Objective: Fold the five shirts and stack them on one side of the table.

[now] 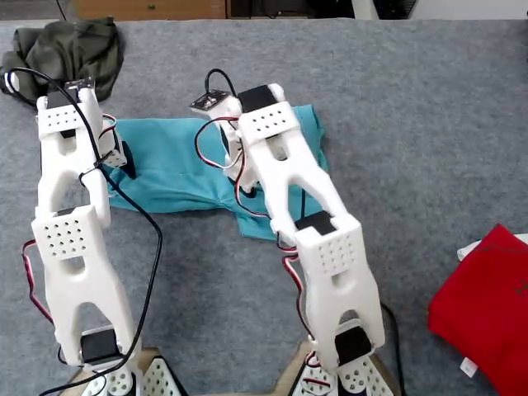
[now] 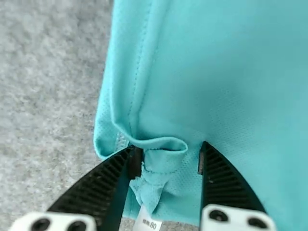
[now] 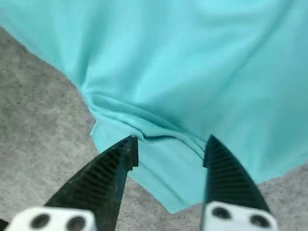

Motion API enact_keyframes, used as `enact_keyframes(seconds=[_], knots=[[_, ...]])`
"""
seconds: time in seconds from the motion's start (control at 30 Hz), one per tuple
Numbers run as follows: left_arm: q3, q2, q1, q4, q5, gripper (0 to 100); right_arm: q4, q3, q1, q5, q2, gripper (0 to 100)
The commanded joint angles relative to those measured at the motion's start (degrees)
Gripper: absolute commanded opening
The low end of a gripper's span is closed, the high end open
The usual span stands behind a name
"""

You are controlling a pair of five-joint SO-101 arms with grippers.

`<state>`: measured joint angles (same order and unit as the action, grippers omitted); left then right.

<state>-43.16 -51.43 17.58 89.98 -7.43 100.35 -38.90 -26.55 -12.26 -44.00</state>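
A teal shirt lies partly folded on the grey table, mid-table towards the far side. My left gripper is open at the shirt's left edge, its jaws straddling a bunched fold of teal cloth with a white label below it. In the high view this left gripper sits low over that edge. My right gripper is open just above the teal shirt, over a creased hem near the cloth's edge. A crumpled olive-green shirt lies at the far left corner. A folded red shirt rests at the right edge.
Grey carpet-like cloth covers the table, with open room on the far right and between the arms at the front. A white item peeks out beside the red shirt. Black and red cables hang along both arms.
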Motion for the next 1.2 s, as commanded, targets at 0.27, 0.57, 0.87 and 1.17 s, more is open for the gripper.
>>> enact_keyframes(seconds=[0.27, 0.57, 0.87, 1.17], knots=[[-1.58, -0.13, -0.35, -0.62, 0.18, 21, 1.67, -5.23, -1.01, 0.70, -1.98, 4.4], [-1.58, -0.13, -0.35, -0.62, 0.18, 21, 2.02, -4.53, -0.75, 2.46, 5.14, 0.7], [-1.58, -0.13, -0.18, -0.62, 0.18, 21, 1.76, 14.11, -1.36, 4.66, 16.22, 0.7], [-1.49, -0.13, -0.18, -0.62, 0.18, 21, 0.53, 21.76, -6.37, 6.07, 21.23, 0.9]])
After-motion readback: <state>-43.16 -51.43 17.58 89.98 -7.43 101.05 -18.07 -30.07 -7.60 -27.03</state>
